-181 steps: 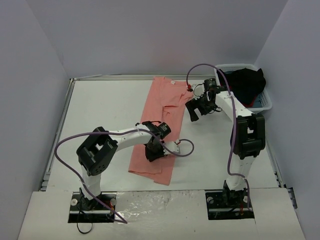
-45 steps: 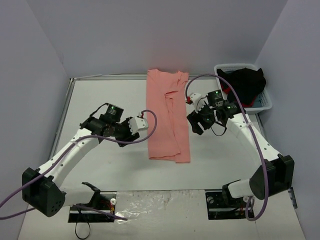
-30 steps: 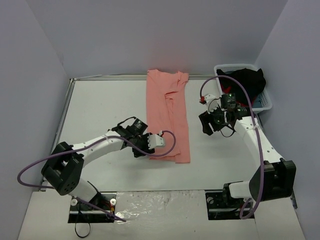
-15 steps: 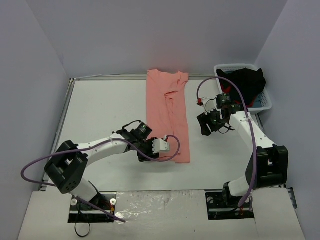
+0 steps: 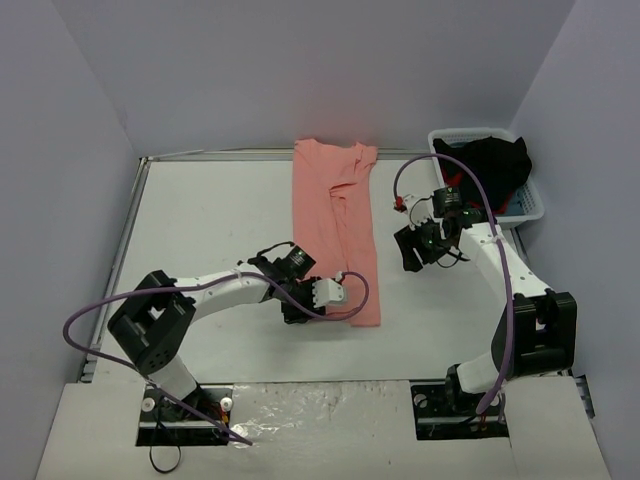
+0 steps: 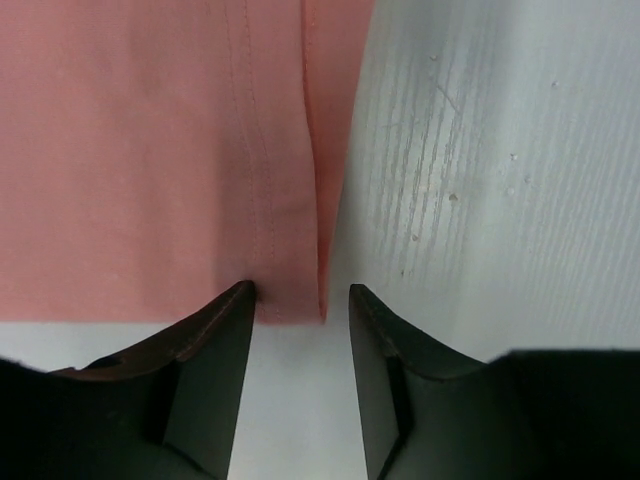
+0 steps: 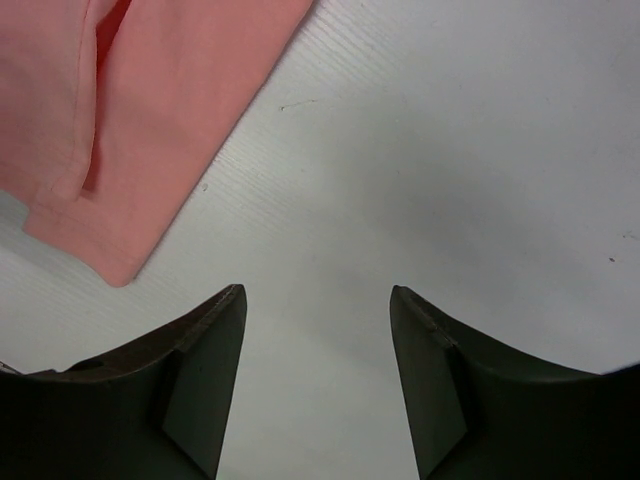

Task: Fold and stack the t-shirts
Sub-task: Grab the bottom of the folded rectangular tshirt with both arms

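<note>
Where the room shows, plain pale lavender-grey walls [image 5: 300,70] close in on three sides. White desk [image 5: 200,220], matt. The wrist views give fine parallel streaks, a few dark specks and faint scratches on it.

One salmon-pink t-shirt [image 5: 335,230], folded lengthwise into a long strip, lies flat mid-desk. It runs from the far edge towards the near side. Double stitch lines are visible along its near hem in the left wrist view.

White plastic basket [image 5: 535,207] sits in the far right corner, heaped with dark cloth [image 5: 495,165], a bit of red showing. Whether the basket touches the wall I cannot tell.

Purple cables [image 5: 100,315] loop along both arms. Any marks on the arm housings are too small to read.

Left pincer [image 6: 300,295] sits low at the shirt's near left corner, jaws part open and nothing gripped. One fingertip is over the cloth at the hem, the other over bare desk, and the corner lies between them.

Right pincer [image 7: 318,295] is over bare desk just beside the shirt's right edge, clear of the cloth. Its jaws are apart and empty.
</note>
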You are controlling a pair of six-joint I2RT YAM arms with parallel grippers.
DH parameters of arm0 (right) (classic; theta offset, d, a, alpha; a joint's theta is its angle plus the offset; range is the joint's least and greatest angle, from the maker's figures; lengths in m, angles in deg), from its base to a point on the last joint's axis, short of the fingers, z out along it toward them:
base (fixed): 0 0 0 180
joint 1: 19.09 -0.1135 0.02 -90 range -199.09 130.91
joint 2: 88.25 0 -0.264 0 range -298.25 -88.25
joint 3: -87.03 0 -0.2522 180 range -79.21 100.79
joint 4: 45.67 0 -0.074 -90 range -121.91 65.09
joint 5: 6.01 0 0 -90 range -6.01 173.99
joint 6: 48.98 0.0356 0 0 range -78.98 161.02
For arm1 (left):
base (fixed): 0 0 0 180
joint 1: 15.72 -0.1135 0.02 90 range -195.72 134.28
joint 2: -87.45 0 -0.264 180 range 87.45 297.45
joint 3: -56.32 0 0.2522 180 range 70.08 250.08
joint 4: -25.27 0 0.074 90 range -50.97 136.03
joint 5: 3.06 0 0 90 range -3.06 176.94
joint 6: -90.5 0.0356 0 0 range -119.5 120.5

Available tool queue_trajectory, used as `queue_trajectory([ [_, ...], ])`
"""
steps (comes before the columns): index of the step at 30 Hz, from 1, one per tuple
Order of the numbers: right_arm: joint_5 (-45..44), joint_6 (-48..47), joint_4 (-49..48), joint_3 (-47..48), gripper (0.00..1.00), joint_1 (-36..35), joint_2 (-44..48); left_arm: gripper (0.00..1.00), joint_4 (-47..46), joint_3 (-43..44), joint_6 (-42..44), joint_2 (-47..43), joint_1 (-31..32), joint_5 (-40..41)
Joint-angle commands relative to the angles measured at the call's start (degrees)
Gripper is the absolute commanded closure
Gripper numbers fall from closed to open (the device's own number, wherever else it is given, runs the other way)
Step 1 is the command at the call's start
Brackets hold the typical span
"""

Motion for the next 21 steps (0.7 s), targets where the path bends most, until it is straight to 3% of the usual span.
queue_trajectory([
  [1, -0.1, 0.3, 0.4, 1.0, 0.45, 0.4, 2.1, 0.60, 2.6, 3.6, -1.2, 2.1, 1.5, 1.3],
  [9, -2.4, 0.4, 0.9, 0.6, 0.44, 0.4, 5.1, 0.97, 6.7, 5.6, -0.6, 5.8, 2.3, 2.6],
  [14, -2.3, -1.8, 3.1, 1.0, 0.48, 0.4, 7.2, 0.98, 8.0, 4.6, -0.3, 4.2, 1.1, 1.0],
  [21, 2.8, -7.8, 4.9, 0.2, 0.54, 0.3, 13.3, 0.98, 15.2, 9.5, 0.7, 6.1, -4.1, -12.4],
])
